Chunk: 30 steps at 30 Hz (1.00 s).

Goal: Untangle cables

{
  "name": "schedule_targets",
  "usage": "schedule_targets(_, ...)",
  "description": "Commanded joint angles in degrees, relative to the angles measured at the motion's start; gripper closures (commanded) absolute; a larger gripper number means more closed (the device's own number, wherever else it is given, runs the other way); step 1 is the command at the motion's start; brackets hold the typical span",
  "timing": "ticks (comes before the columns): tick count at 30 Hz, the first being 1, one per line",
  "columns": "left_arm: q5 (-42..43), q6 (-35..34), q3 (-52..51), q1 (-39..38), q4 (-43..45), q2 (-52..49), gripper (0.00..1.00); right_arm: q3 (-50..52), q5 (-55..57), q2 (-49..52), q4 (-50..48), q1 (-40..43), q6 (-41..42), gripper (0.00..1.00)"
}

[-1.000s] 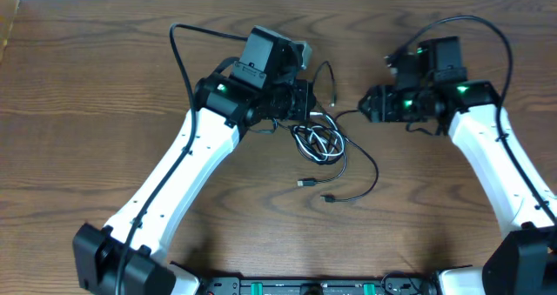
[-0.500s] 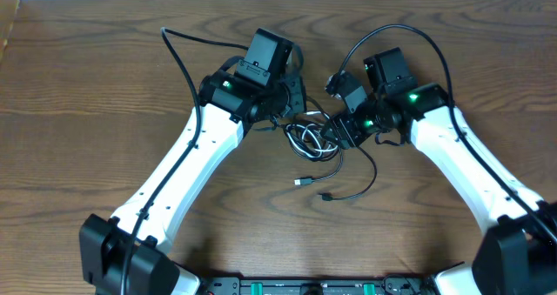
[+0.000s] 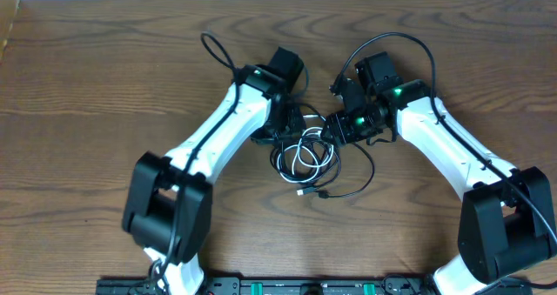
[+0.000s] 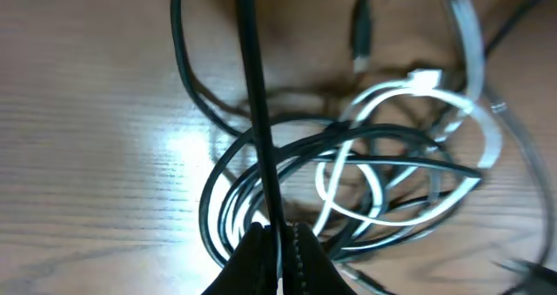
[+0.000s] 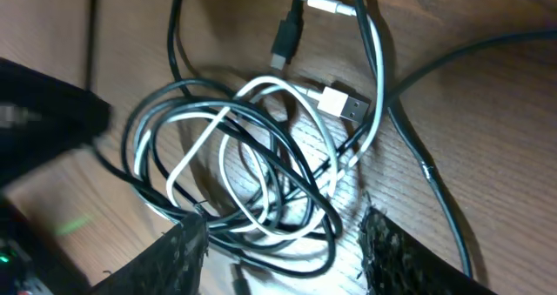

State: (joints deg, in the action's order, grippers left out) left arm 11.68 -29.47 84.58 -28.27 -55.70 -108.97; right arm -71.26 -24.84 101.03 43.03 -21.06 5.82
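Plainly, the untangling is only getting started. The black cable [image 4: 257, 112] and the white cable [image 5: 376, 69] are lying on the wooden table [image 3: 104, 86] in one knotted coil at the middle, between the two arms. The white loops are threading through the black ones, as the right wrist view shows. Only the ends are lying free: the white cable's USB plug [image 5: 348, 105] is sitting at the coil's edge. In the overhead view a length of black cable is trailing out toward the robot's side, with small plugs at its end. Nothing is separated yet, so I judge that nearly all the work is left. The loops have to be drawn apart and each cable laid out alone.

Both arms are reaching in toward the centre, wrists bent down over the coil. The left gripper [image 4: 277, 251] is sitting at the coil's far left edge with its fingers pressed together. A taut black strand is running straight out from between them, so it appears to be clamped on the black cable. The right gripper [image 5: 283, 247] is hanging low over the coil's right side. Its fingers are standing apart, straddling the nearest loops and gripping nothing.
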Motion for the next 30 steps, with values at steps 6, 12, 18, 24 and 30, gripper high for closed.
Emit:
schedule_targets(6, 3.5, 2.9, 0.7, 0.2, -0.3, -8.2, 0.92, 0.2, 2.1, 0.3, 1.8, 0.1, 8.8, 0.50)
schedule_targets(12, 7.8, 3.8, 0.7, 0.3, 4.6, -10.1, 0.93, 0.2, 1.6, 0.3, 2.0, 0.4, 8.4, 0.50)
schedule_targets(18, 10.4, 3.8, 3.6, 1.5, 10.5, -9.9, 0.92, 0.2, -5.9, 0.3, 1.5, 0.5, 2.6, 0.50)
schedule_targets(24, 10.4, 4.2, 8.9, 4.4, 11.3, -9.6, 0.93, 0.1, -10.8, 0.3, 0.5, 0.5, -1.6, 0.51)
schedule_targets(30, 10.4, 4.2, 10.3, 7.3, 12.0, -9.3, 0.92, 0.1, -9.0, 0.3, 0.2, -0.5, -5.9, 0.51)
